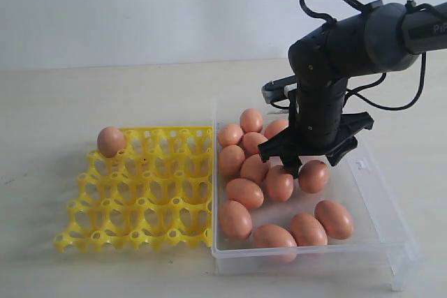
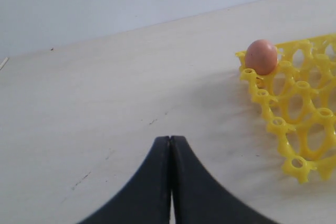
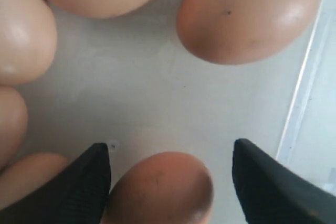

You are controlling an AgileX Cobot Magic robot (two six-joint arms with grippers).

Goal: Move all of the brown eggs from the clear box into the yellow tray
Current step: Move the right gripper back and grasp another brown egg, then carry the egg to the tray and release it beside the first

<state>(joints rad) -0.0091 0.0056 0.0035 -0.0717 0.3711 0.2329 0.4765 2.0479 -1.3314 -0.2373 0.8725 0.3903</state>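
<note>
Item: brown eggs [image 1: 244, 193]. Most are laid loose in the clear box [image 1: 380, 207], clustered beneath and around the right gripper [image 1: 307, 165]. Its fingers [image 3: 79, 182] are held wide apart, with one egg [image 3: 157, 190] lying between them on the box floor. A single egg [image 2: 261, 56] is seated in a corner cup of the yellow tray [image 1: 140, 200], ahead of the left gripper [image 2: 170, 142], whose jaws are pressed together above the table [image 2: 105, 103]. The tray is set against the box wall

One brown egg [image 1: 110, 141] in yellow tray [image 1: 150, 204] corner, rest in clear box [image 1: 371, 200]
</note>
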